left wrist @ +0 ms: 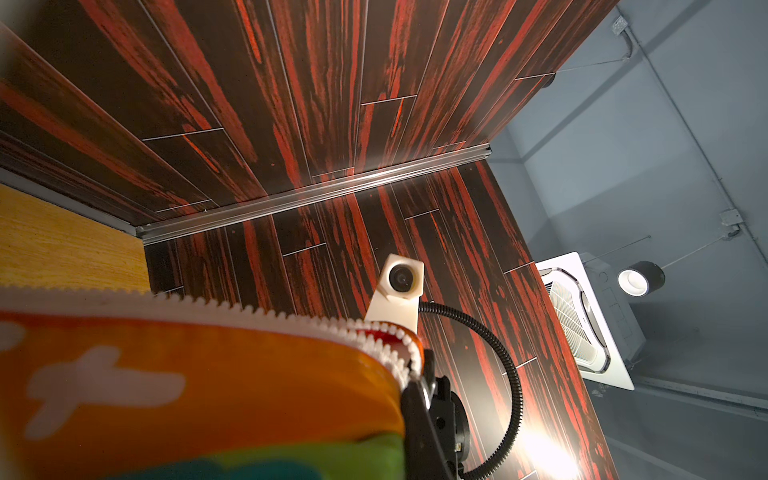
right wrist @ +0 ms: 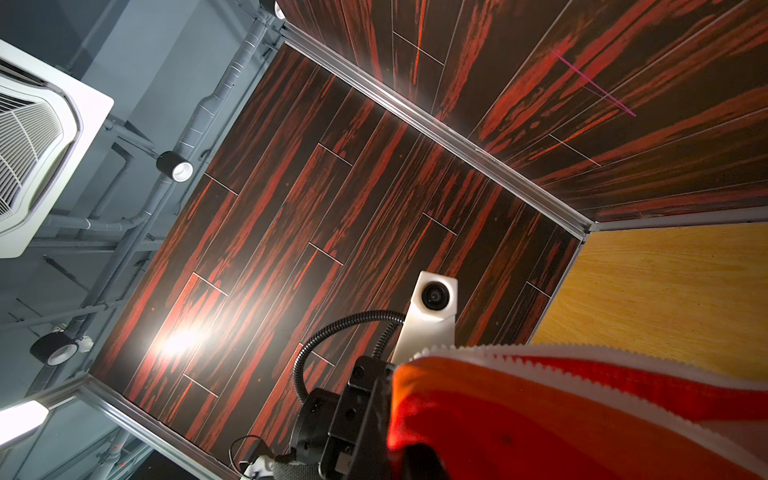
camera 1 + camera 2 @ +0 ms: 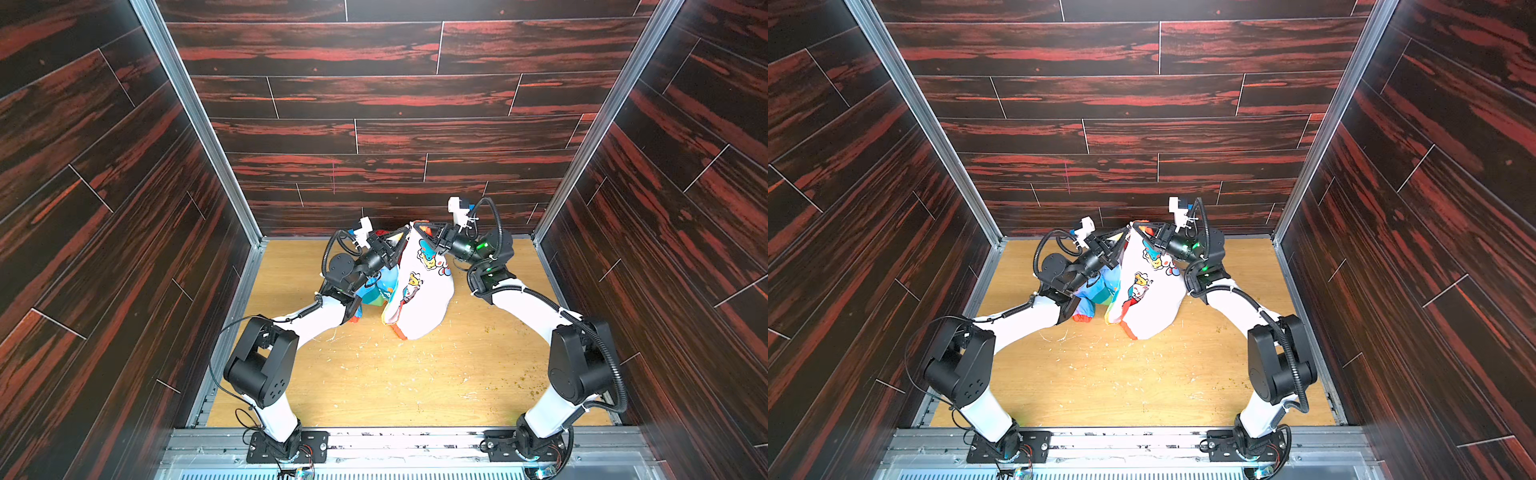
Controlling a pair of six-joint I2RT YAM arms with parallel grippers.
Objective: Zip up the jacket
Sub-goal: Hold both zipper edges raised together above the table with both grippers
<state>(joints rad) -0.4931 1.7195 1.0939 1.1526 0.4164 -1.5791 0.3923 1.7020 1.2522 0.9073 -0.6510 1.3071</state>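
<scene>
Left gripper [image 3: 398,240] and right gripper [image 3: 420,232] both pinch tight on jacket [image 3: 424,299], close together at its raised top edge, toward rear of wooden table [image 3: 415,374]. Rest of garment hangs down, lower end reaching tabletop. Grip likely meant to pull open white zipper teeth [image 1: 232,309] taut for joining; zip not yet closed. Cartoon animal prints show on white panel. No brand, label or legible writing.
</scene>
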